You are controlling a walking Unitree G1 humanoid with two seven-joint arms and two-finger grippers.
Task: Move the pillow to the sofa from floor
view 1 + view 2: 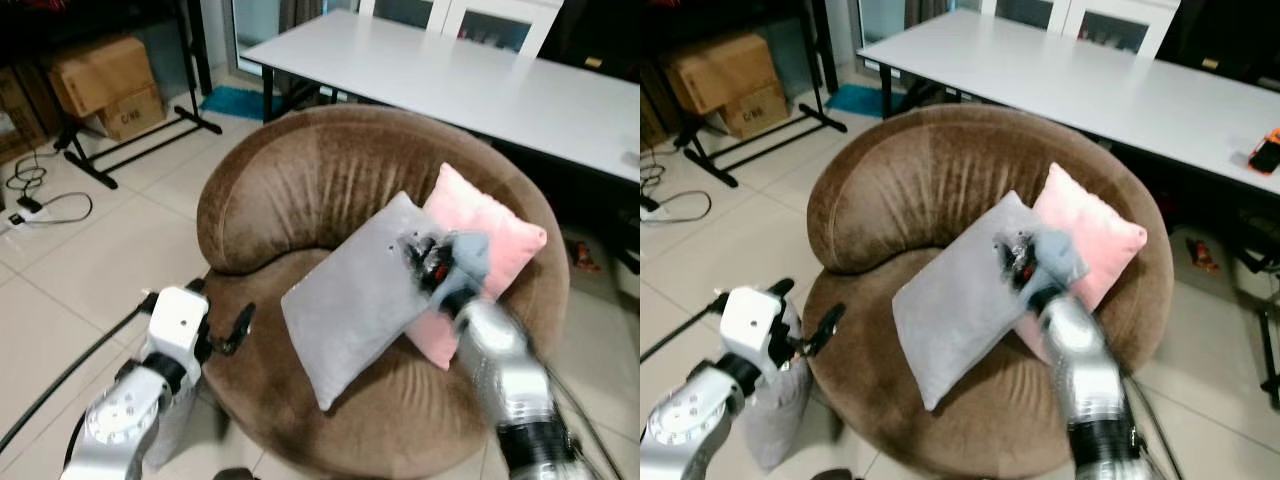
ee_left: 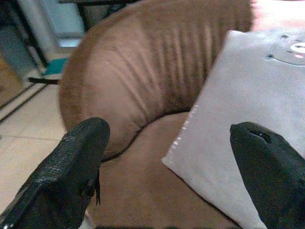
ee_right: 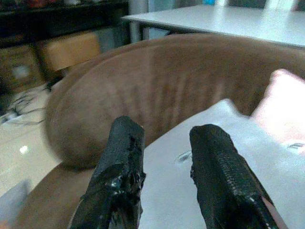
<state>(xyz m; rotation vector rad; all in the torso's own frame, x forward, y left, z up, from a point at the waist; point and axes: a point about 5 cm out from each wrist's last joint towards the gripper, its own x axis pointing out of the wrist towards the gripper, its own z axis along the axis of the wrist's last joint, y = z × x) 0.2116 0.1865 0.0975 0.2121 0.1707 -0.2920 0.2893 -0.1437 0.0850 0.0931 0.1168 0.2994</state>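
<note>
The grey pillow [image 1: 360,295] already lies on the seat of the round brown sofa [image 1: 290,175], tilted on a diagonal with its upper corner propped against the pink pillow [image 1: 490,250] behind it. That lean is why it stays half upright instead of lying flat.

My right pincer [image 3: 164,164] hangs just above the grey pillow's upper end, its two fingers slightly apart with nothing between them. I judge the pillow is resting on its own and my arm is there only because it is the one that carries it; the head views blur that arm, so I cannot say more from them.

My left pincer [image 2: 171,167] is spread wide and empty, held low at the left edge of the seat, pointing at the pillow's near corner, well placed to steady it if it slides.

Another grey pillow [image 1: 775,415] lies on the floor [image 1: 90,260] by my left arm, so more work may remain.
</note>
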